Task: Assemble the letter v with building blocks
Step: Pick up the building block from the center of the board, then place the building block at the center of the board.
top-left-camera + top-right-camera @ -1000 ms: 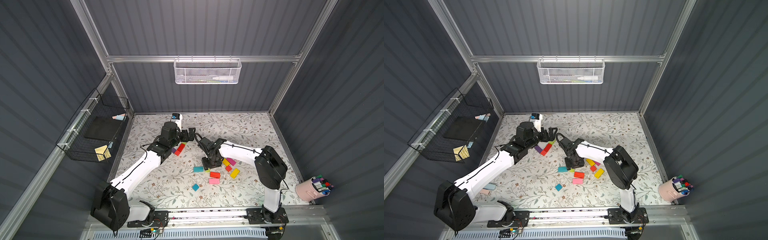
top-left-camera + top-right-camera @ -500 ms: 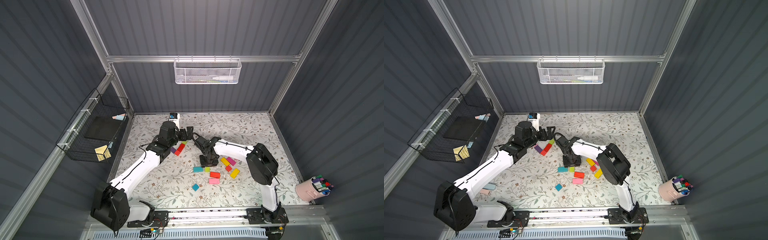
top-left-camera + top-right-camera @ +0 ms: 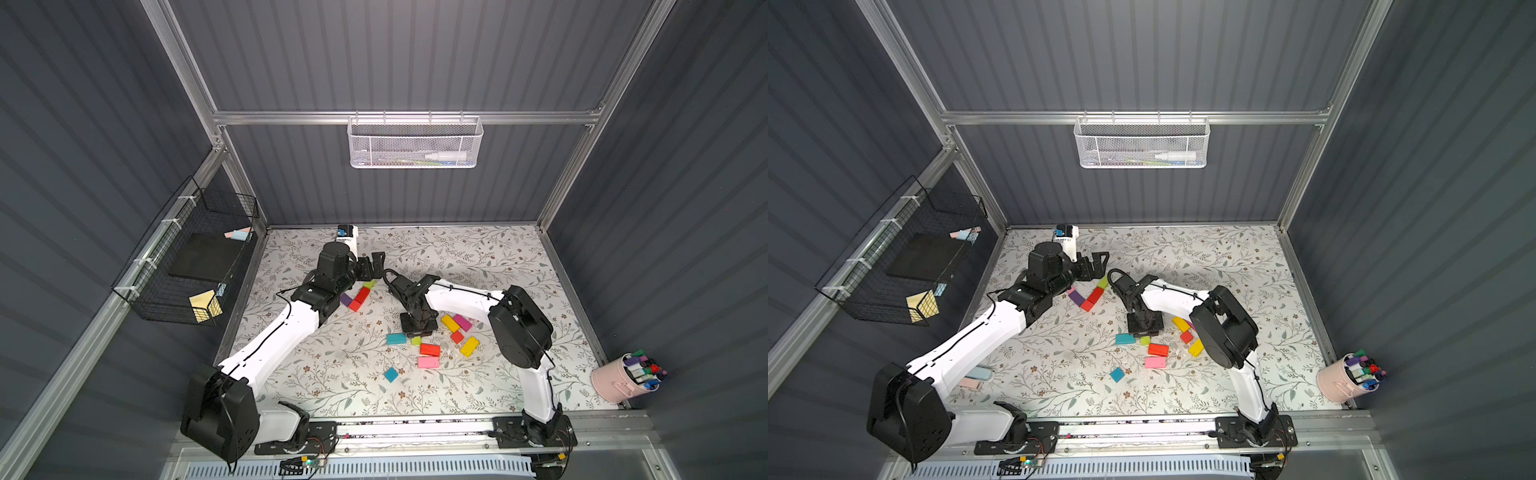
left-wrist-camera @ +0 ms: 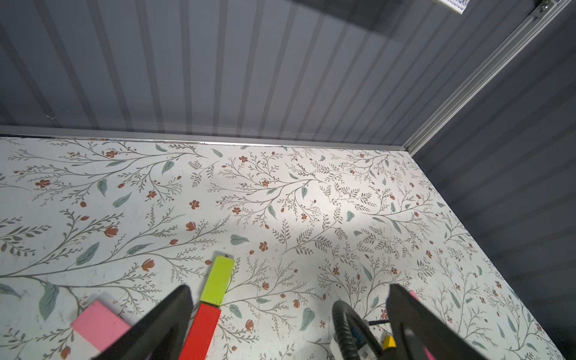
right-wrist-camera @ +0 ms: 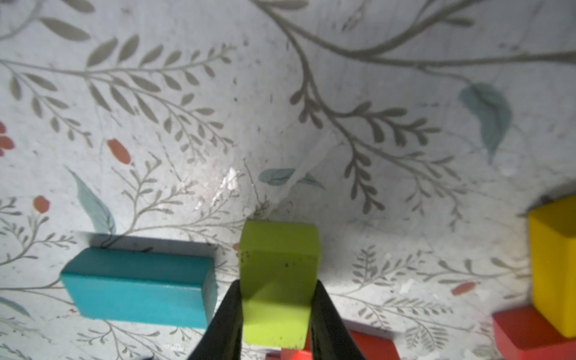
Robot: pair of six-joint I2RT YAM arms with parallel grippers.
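The right wrist view gives what the top views hide. The right gripper point(image 5: 276, 283) has its jaws pinching a lime cube point(image 5: 279, 246) from both sides. Whether the cube is clear of the tabletop point(image 5: 218, 109) I cannot tell. A teal brick point(image 5: 140, 282) lies just beside the cube without touching it. A yellow brick point(image 5: 554, 265) stands on the cube's other side, next to a red block point(image 5: 526, 330). In both top views this gripper points straight down and the cube shows just below it.

The left wrist view shows the left gripper point(image 4: 288, 290) with its jaws spread wide above the tabletop. Under it a lime brick point(image 4: 217, 280) lies end to end with a red brick point(image 4: 199, 333), and a pink brick point(image 4: 99, 322) lies apart to one side. Both top views add a purple brick point(image 3: 1076, 297) that meets the red brick's near end at an angle. There the left arm point(image 3: 984, 332) hides the pink brick.

Near the right gripper lie a loose red brick point(image 3: 429, 349), a loose pink brick point(image 3: 428, 363), a teal square point(image 3: 390, 374) and a magenta brick point(image 3: 462, 322).

Two pastel cases point(image 3: 976, 376) show beside the left arm in a top view only. A wire rack point(image 3: 183, 257) on the side wall holds a yellow pad point(image 3: 205, 305). A mesh basket point(image 3: 415, 143) hangs on the back wall, and a marker cup point(image 3: 623, 378) stands in the near corner.
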